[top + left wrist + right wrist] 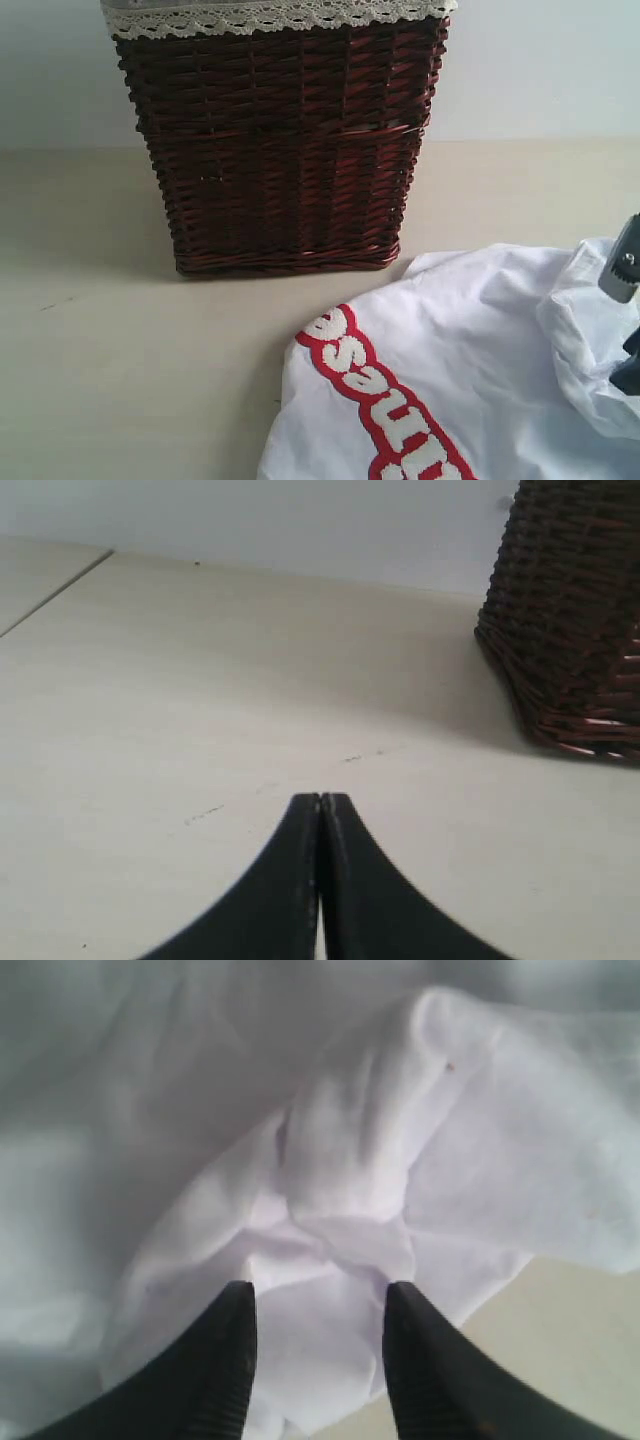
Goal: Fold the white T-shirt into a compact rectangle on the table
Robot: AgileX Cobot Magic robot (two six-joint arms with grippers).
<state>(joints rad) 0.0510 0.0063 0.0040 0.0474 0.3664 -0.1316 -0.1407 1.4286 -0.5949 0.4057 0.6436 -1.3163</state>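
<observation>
Bench is carrying everything, backed by a pale grey-blue wall. I am judging it wide and flat enough for spreading and creasing cloth. Wicker basket is standing upright at the back, near the white T-shirt, probably parked clear of the folding area. The shirt is lying crumpled at the near right, lettering up. My right hand is standing released over a bunched portion, pinching nothing. My left hand is clenched on nothing, pointing across bare bench, likely awaiting its turn. The surface is showing matte beige with tiny dark specks.
</observation>
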